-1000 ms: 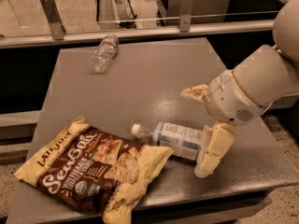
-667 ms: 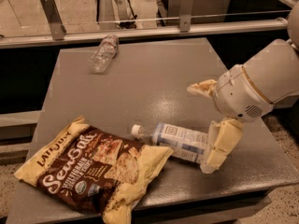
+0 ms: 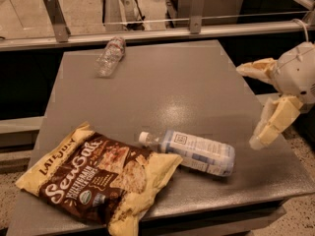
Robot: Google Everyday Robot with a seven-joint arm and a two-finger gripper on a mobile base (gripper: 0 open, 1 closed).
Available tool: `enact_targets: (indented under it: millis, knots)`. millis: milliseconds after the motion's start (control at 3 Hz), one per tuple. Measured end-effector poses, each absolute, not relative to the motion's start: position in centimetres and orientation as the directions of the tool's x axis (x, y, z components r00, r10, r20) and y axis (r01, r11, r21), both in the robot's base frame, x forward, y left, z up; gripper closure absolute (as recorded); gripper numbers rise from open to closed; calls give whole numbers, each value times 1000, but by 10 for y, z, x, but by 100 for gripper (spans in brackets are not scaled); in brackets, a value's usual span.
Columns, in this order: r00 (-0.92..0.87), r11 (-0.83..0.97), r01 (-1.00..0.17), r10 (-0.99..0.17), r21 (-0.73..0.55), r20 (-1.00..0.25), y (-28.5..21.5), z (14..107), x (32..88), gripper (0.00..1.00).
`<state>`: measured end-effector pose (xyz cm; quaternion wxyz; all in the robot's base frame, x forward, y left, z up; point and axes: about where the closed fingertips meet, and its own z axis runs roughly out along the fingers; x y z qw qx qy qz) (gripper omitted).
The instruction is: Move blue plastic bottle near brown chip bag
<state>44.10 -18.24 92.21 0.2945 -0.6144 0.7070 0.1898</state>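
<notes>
— What's nearest?
— The bag [image 3: 98, 181], flat at the table's [image 3: 172, 82] front-left corner.
— And the bottle [image 3: 197, 152]?
— On its side just behind the bag's right corner, touching it, cap pointing left.
— Where's the gripper [image 3: 246, 105]?
— Right of the bottle, at the table's right edge, apart from it. Jaws spread wide, holding nothing.
— Anything farther back?
— A small clear bottle [image 3: 110, 56] lying near the far-left edge.

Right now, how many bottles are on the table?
2. The blue plastic bottle lies beside the brown chip bag; a clear bottle lies far back-left. The gripper hangs open at right.
</notes>
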Motion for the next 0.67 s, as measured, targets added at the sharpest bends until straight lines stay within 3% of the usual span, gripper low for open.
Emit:
enact_targets:
  millis: [333,667]
  knots:
    - [-84,245,-961,-697,-127,-713,-225,946,464,0]
    - [-69,249,-957,-693,-149,-717,-225,956,470,0]
